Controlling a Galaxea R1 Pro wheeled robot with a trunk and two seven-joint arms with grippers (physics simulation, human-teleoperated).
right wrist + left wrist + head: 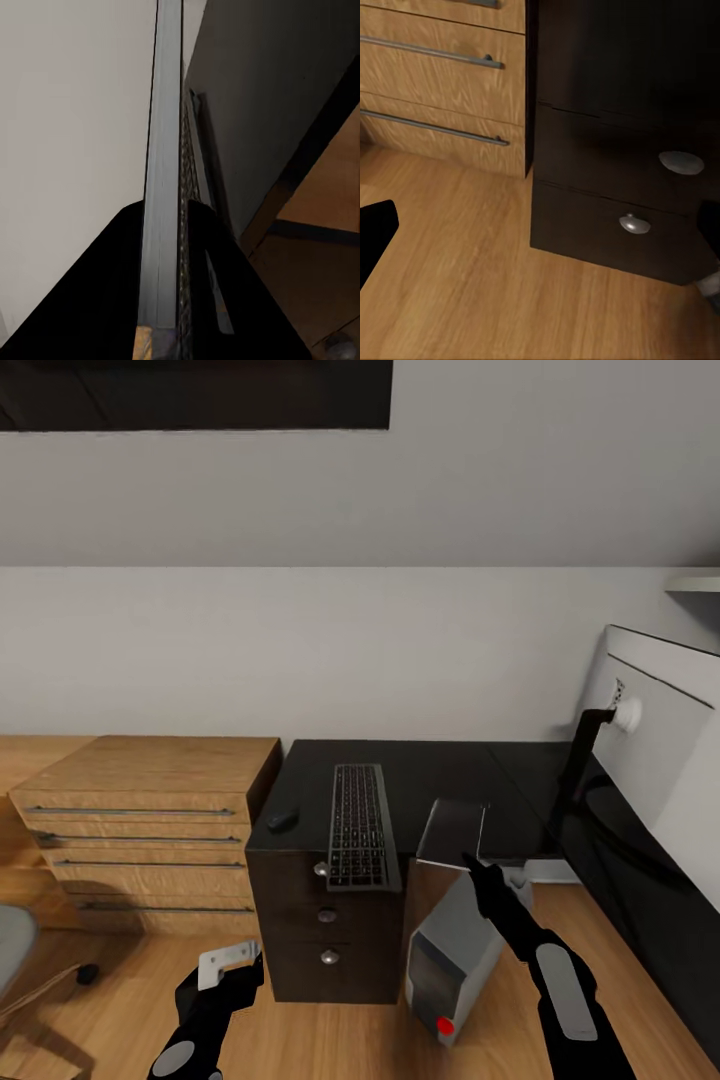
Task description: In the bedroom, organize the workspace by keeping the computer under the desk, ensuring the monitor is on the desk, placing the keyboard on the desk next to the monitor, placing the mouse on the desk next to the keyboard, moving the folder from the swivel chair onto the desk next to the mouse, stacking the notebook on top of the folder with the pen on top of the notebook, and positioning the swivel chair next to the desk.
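The silver-grey computer (462, 940) stands tilted on the floor in the gap right of the black drawers (325, 930), a separate thin dark panel above it at the height of the desk (440, 765) edge. My right gripper (474, 862) is shut on that panel's edge; in the right wrist view its fingers (105, 300) flank a thin grey panel edge (161, 187). The keyboard (358, 825) and the mouse (282, 821) lie on the desk above the drawers. The monitor (665, 740) stands on the desk at the right, its pale back towards me. My left gripper (235, 963) hangs open, holding nothing, low before the drawers (607, 225).
A light wooden drawer chest (150, 830) stands against the desk's left side. Part of the grey swivel chair seat (12, 950) and one caster (88, 973) show at the lower left. Wooden floor (330, 1040) lies in front of the drawers.
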